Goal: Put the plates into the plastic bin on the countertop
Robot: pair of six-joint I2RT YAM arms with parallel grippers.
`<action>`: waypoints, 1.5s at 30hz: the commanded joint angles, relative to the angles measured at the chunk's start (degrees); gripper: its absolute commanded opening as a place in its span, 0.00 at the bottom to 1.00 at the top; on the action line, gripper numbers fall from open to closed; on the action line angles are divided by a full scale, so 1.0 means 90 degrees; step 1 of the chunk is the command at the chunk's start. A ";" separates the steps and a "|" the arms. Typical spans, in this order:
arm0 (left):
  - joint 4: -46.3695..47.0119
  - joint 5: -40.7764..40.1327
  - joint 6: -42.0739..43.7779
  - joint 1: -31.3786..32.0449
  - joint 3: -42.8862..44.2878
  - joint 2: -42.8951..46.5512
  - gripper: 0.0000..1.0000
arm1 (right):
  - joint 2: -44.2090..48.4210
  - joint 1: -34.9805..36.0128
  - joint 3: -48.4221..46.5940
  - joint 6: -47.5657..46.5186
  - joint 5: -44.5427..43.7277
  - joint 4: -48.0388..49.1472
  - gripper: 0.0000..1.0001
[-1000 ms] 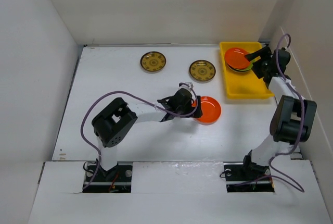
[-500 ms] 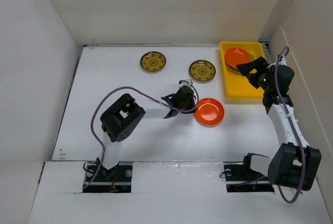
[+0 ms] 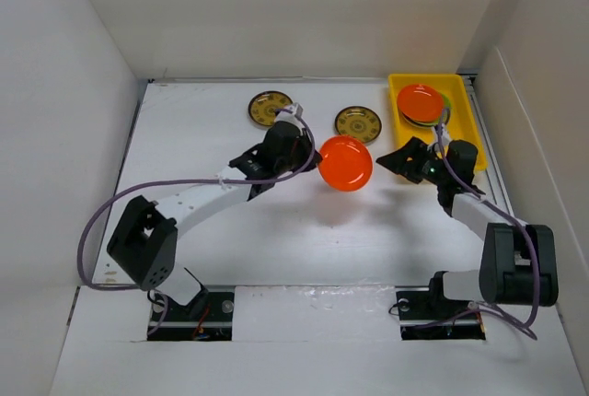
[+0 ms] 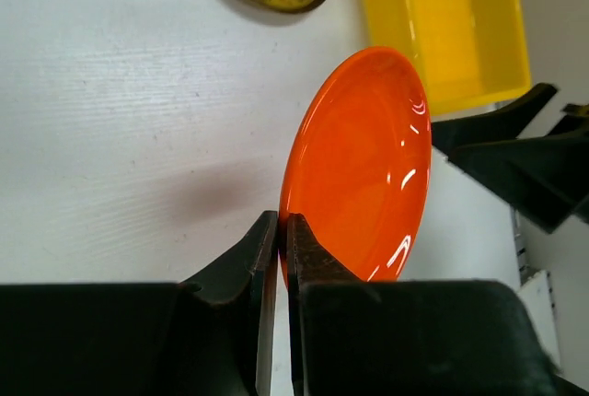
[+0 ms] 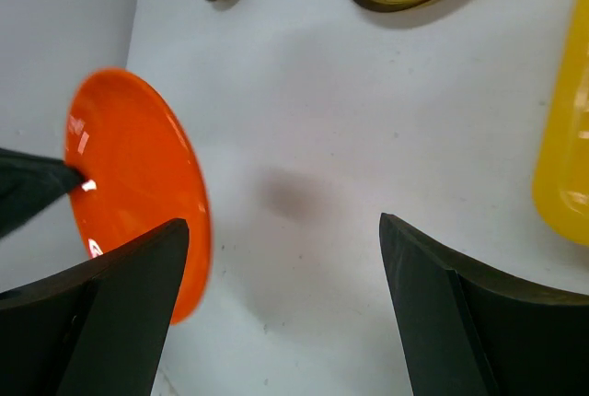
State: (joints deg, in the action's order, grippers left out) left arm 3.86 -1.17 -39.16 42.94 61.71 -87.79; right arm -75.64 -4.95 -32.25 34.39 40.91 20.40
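Note:
An orange plate (image 3: 346,163) hangs tilted above the countertop (image 3: 230,230), and my left gripper (image 3: 317,160) is shut on its rim. The left wrist view shows both jaws pinching the plate's (image 4: 363,166) near edge at my left gripper (image 4: 282,230). My right gripper (image 3: 398,157) is open just right of that plate, in front of the yellow plastic bin (image 3: 457,133); in its own view the plate (image 5: 138,184) stands by its left finger, with my right gripper (image 5: 282,223) empty. Stacked in the bin are plates, an orange one (image 3: 421,101) on top and a lime green edge (image 3: 445,110) below it.
Two brown-gold patterned plates lie at the back of the countertop: one (image 3: 357,123) left of the bin, the other (image 3: 264,106) partly behind my left arm. White walls close in the back and both sides. The bin's near half (image 4: 451,37) holds nothing.
My left gripper shut on the orange plate, lifted it off the countertop and carried it back. My right gripper came out of the bin, leftward toward the plate, still open.

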 commanded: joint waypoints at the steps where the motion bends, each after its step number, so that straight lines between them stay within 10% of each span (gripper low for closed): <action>1: -0.0028 0.0403 0.0171 -0.0219 0.0028 0.0437 0.00 | -0.0091 0.0374 -0.0128 -0.0198 0.0328 0.1140 0.90; 15: 0.0020 0.0881 0.0288 -0.0483 0.0155 0.0604 0.00 | -0.1195 0.0833 0.0068 0.0837 0.1236 0.3454 0.82; 24: 0.0294 0.1049 0.0103 -0.0601 0.0164 0.0273 0.00 | -0.1987 0.1146 0.0194 0.2222 0.1540 0.5358 0.00; 27: -0.0058 0.0620 0.0044 -0.0601 0.0311 0.0194 0.59 | -0.1753 0.0932 0.0195 0.2360 0.1335 0.5361 0.00; 28: -0.0116 0.0522 0.0044 -0.0601 0.0311 0.0252 0.99 | -0.1607 0.0747 0.0069 0.2283 0.1005 0.4635 0.00; 32: -0.0233 0.0130 -0.0014 -0.0601 0.0077 0.0554 1.00 | -0.0758 0.0288 -0.1012 0.1346 -0.1014 0.1572 0.00; 38: -0.0418 -0.0065 0.0268 -0.0601 -0.0274 0.0926 1.00 | -0.1009 -0.0367 -0.2547 0.1345 -0.3301 -0.0215 0.00; 45: -0.0419 -0.0065 0.0444 -0.0601 -0.0578 0.1209 1.00 | -0.2746 -0.1197 -0.4228 0.1589 -0.2868 -0.0675 0.00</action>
State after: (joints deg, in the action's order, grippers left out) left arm -0.25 -0.82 -36.93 37.50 57.43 -79.13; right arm -95.39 -13.78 -67.09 47.83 15.05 19.40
